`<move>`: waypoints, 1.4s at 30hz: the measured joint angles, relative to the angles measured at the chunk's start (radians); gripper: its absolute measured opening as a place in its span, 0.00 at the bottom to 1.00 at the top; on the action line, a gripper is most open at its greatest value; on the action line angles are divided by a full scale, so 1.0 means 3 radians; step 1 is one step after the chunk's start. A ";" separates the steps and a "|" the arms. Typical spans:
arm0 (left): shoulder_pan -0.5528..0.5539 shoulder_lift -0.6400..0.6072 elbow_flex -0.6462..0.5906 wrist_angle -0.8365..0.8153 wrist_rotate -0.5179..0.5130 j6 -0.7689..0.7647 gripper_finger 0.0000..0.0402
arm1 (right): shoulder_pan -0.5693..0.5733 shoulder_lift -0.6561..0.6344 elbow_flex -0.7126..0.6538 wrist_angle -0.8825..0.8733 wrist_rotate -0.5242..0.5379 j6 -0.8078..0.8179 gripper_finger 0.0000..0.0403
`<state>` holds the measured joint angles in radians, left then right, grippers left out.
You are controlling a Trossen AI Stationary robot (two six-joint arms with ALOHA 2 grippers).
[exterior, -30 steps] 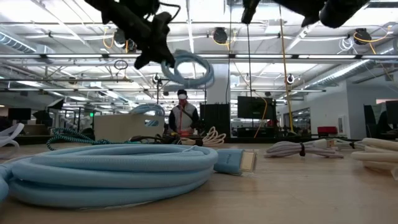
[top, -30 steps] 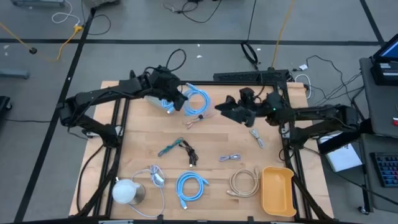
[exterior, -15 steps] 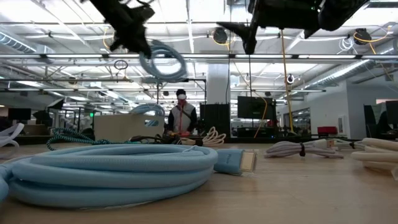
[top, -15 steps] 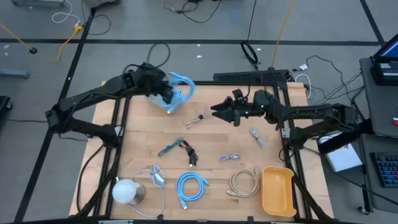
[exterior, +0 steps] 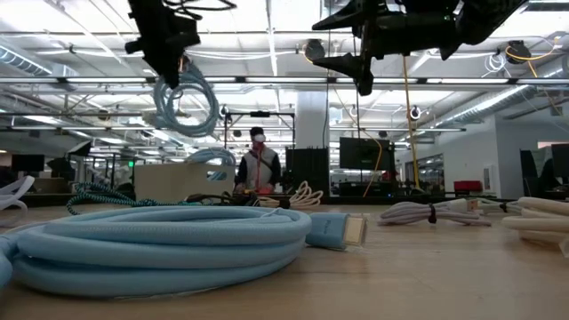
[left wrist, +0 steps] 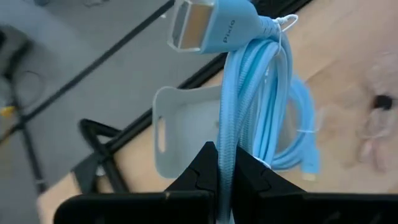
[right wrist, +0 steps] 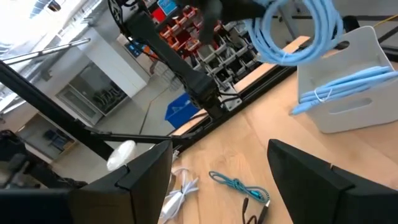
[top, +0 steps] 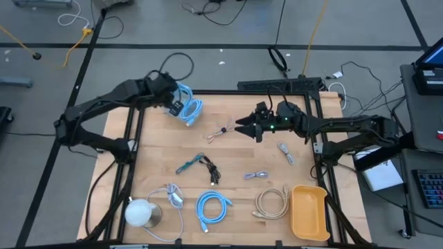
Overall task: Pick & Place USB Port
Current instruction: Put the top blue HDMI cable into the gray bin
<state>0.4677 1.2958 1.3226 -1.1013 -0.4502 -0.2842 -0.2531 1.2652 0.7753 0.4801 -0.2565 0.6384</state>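
**Left gripper holds light-blue cable coil above pale bin; right gripper open over table centre**

The left gripper [top: 173, 105] is clamped on a coiled light-blue cable [top: 191, 111], with the strands pinched between its two dark fingers [left wrist: 198, 177]. The coil hangs clear of the table at the far-left part of the work surface. In the left wrist view, the cable's flat metal-mouthed plug [left wrist: 208, 26] points away from the fingers, and the bundle hangs over a pale blue-white bin [left wrist: 180, 134]. A second light-blue cable [left wrist: 298, 140] lies inside that bin.

The right gripper [top: 243, 126] hovers above the table, just right of centre at the far side, with its fingers spread wide and nothing between them. It points left toward a small pale cable bundle [top: 219, 132] lying on the wood just beside its tips.

The wooden table [top: 156, 149] carries further items. A teal cable [top: 189, 165] and a black cable [top: 211, 171] lie near the centre. A small grey cable [top: 257, 176] and another pale one [top: 285, 153] lie to the right. Along the near edge sit a white round object [top: 140, 212], a white cable [top: 172, 196], a coiled blue cable [top: 210, 207], a beige coiled cable [top: 271, 203] and a yellow tray [top: 309, 211].

A person [exterior: 260, 167] stands in the room beyond the table.
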 joint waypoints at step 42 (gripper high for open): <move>-0.0071 0.1450 0.0532 -0.0638 -0.0448 -0.0106 0.03 | 0.0055 0.0003 -0.0004 0.0083 -0.0033 0.0012 0.64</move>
<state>0.4465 1.7308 1.4822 -1.2928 -0.5845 -0.3161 -0.2366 1.2659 0.7742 0.5049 -0.2665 0.6419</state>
